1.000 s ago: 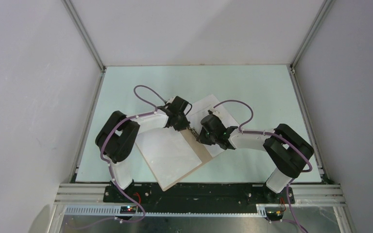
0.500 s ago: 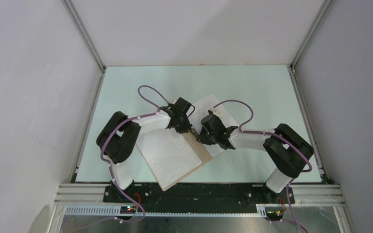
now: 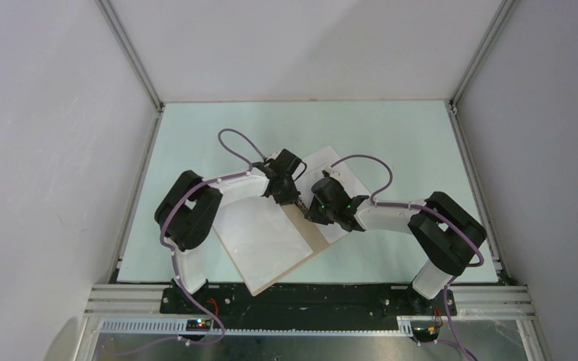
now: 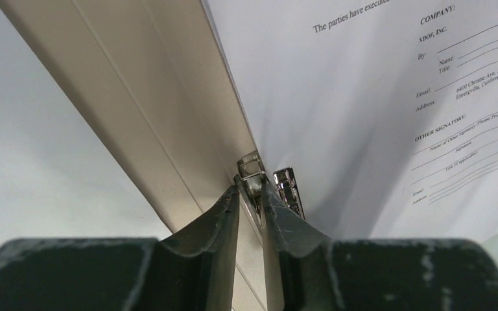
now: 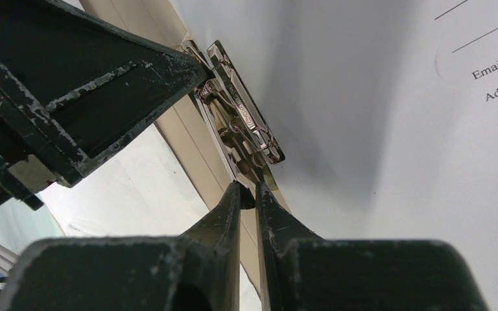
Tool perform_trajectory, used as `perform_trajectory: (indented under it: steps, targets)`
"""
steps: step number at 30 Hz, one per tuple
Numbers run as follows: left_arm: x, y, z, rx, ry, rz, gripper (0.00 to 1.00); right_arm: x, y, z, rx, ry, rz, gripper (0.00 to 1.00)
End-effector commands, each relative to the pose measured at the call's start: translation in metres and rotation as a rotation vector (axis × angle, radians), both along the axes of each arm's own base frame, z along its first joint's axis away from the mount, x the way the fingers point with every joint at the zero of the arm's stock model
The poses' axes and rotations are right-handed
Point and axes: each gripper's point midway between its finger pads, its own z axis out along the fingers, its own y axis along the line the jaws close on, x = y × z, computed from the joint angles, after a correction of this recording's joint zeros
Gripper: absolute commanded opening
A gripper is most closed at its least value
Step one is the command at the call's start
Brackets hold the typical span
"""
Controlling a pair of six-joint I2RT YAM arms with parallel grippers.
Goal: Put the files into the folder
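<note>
The tan folder (image 3: 314, 235) lies open on the table with white files on both leaves: a blank-looking sheet (image 3: 260, 237) on the left and a printed sheet (image 3: 323, 164) on the right. Both grippers meet at the metal spine clip. In the left wrist view my left gripper (image 4: 251, 189) is closing on the upright end of the clip (image 4: 253, 170), beside the printed sheet (image 4: 376, 97). From the opposite side, my right gripper (image 5: 247, 189) is shut on the near end of the clip (image 5: 241, 126). A left finger (image 5: 84, 110) shows at its far end.
The pale green table (image 3: 391, 135) is framed by white walls and aluminium rails (image 3: 463, 83). Both arm bases sit on the black bar (image 3: 308, 297) at the near edge. The folder's near corner (image 3: 260, 289) reaches that edge.
The left arm's elbow and cable have shifted slightly to the right. Both grippers stay at the spine clip, and the right arm has not moved.
</note>
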Motion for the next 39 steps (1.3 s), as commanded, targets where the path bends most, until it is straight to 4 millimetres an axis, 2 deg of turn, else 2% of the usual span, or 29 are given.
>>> perform_trajectory:
  steps: [1,9,12,20,32,35,39]
  targets:
    - [-0.013,0.023,-0.034,0.16,0.064,0.01,0.23,-0.058,-0.101,-0.078,-0.418,0.226,-0.008,0.03]
    - [-0.026,0.044,-0.052,0.282,0.097,-0.033,0.01,-0.045,-0.095,-0.053,-0.399,0.172,-0.005,0.03]
    - [-0.033,0.051,-0.053,0.316,0.11,-0.095,0.0,-0.04,-0.098,-0.049,-0.411,0.153,0.002,0.04]
    - [-0.047,0.057,-0.052,0.318,0.137,-0.188,0.0,-0.04,-0.101,-0.053,-0.43,0.153,0.026,0.04]
    - [-0.05,0.06,-0.051,0.324,0.138,-0.208,0.0,-0.045,-0.119,-0.075,-0.536,0.181,0.0,0.03]
    - [-0.052,0.06,-0.052,0.319,0.144,-0.202,0.0,-0.047,-0.116,-0.077,-0.53,0.184,0.007,0.03]
    - [-0.055,0.053,-0.051,0.276,0.162,-0.173,0.0,-0.054,-0.102,-0.081,-0.507,0.178,0.05,0.03]
